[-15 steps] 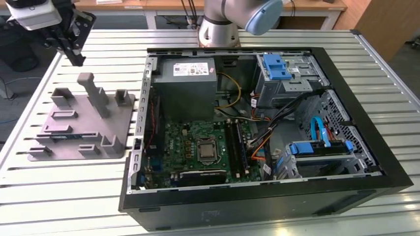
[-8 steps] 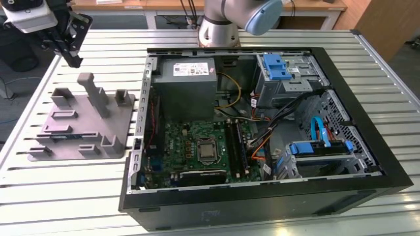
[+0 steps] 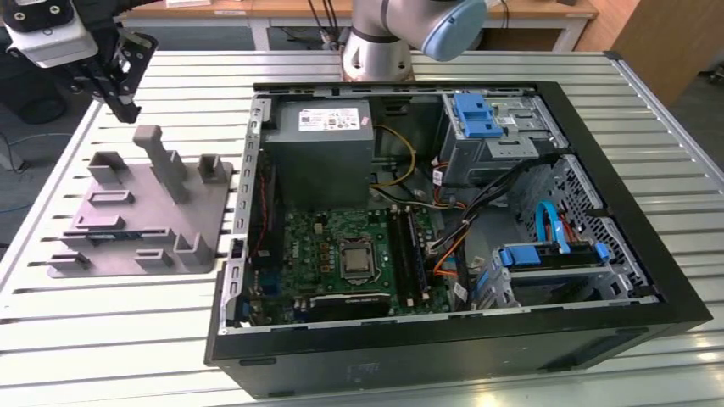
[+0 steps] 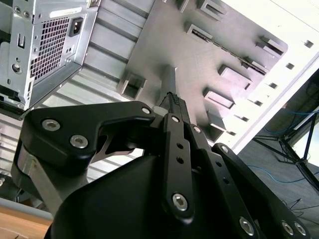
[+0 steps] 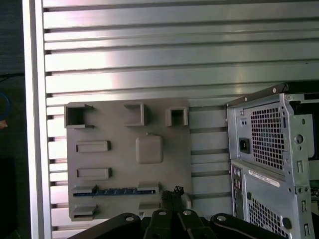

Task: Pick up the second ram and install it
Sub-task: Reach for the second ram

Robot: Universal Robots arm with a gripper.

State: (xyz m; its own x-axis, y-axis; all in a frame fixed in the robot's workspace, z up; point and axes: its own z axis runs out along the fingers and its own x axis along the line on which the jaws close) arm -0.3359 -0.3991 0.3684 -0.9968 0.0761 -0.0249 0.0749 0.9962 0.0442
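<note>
The ram [image 3: 119,236] stands on its long edge in a low slot of the grey tray [image 3: 209,203], near the tray's edge, its blue strip held between two short blocks. In the first wrist view the ram [image 5: 114,191] runs along the tray [image 5: 124,174] close to the gripper's tips. The tray's other pegs and pockets hold nothing. The gripper [image 3: 127,112] hangs above the tray at the exterior view's left, clear of the ram. In both wrist views its fingers meet at the tip with nothing between them [image 4: 172,97] [image 5: 172,191]. The tray sits on a slatted table [image 3: 114,339], just beside an open case [image 3: 453,339] on the exterior view's right. Inside the case lie a green motherboard [image 3: 322,246], a grey power supply [image 3: 322,136] above it, a drive cage [image 3: 487,127] with blue latches, and loose cables [image 3: 476,212]. Whether a stick already stands in the motherboard's slots cannot be told.
</note>
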